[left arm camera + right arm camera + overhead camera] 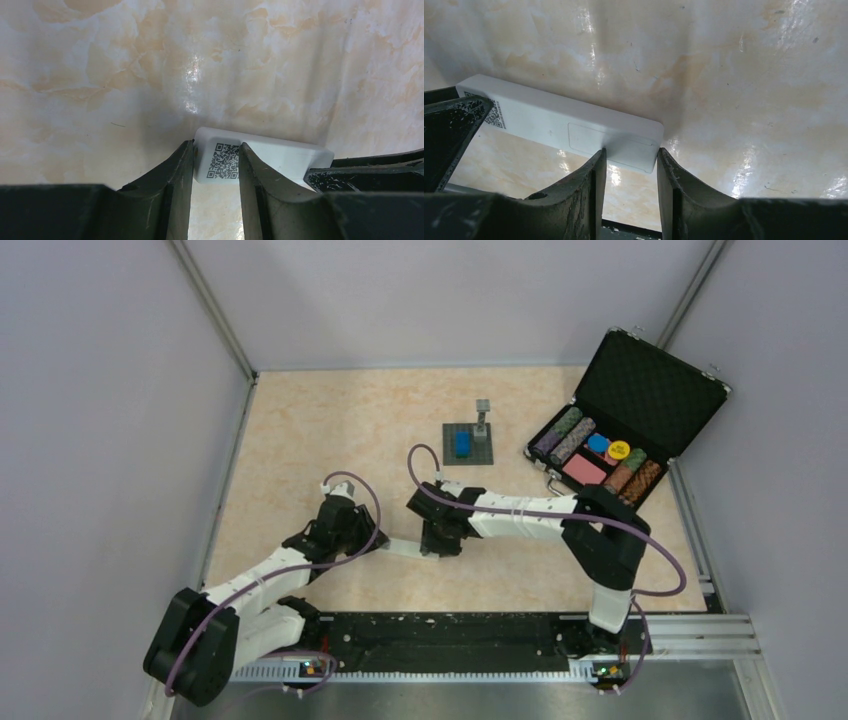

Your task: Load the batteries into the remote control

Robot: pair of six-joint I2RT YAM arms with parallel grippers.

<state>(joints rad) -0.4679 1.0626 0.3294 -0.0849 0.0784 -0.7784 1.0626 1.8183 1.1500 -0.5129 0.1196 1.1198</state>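
The remote control sits over the near middle of the counter, lying left to right between the two wrists. It appears to be raised a little off the surface.

The left fingers are at a narrow setting and clamp its left end. Both pads press the white body on either side of the QR code.

The right fingers straddle the opposite end, one tip against the near edge and the other at the corner. I cannot tell whether they squeeze it or only flank it. A faint rectangular panel is outlined on the face turned toward that camera.

Farther back, a grey baseplate with a blue block stands well apart. At the far right lies an open black case of poker chips.
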